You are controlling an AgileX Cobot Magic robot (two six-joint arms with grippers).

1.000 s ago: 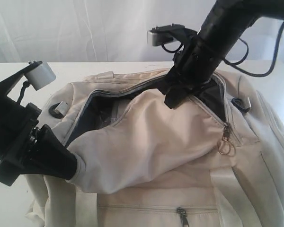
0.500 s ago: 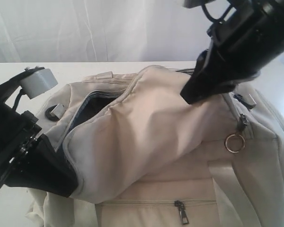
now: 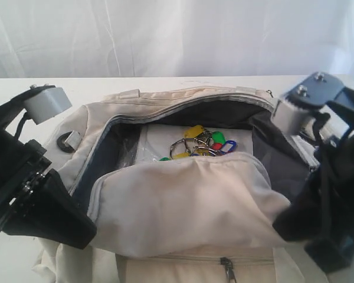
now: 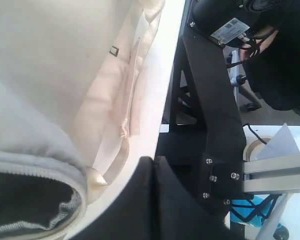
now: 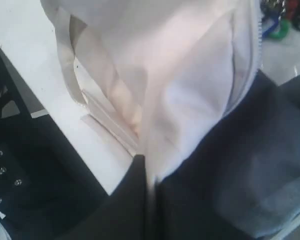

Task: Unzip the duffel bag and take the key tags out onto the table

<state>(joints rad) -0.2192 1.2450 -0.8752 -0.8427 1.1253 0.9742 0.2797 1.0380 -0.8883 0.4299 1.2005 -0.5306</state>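
Observation:
The cream duffel bag [image 3: 183,206] lies on the white table [image 3: 12,88] with its top unzipped and its mouth wide open. Inside, on the pale bottom, lies the bunch of key tags [image 3: 202,141], yellow, blue, green and red on metal rings. The near flap is folded down toward the front. My left gripper [image 3: 89,227] is shut at the flap's left end; its fingertips [image 4: 149,162] pinch the cream fabric. My right gripper [image 3: 280,227] sits at the flap's right end, shut on cream fabric [image 5: 155,115] that runs into its jaws.
A dark zipper pull [image 3: 227,269] of the front pocket hangs at the bag's near side. A black strap ring [image 3: 64,141] sits at the bag's left end. The table edge [image 4: 165,100] and the dark stand frame [image 4: 215,115] beyond it show in the left wrist view.
My right arm swung from above the bag's far right end down to its near right side. The flap came down with it, the mouth opened and the key tags came into sight. The left arm barely moved.

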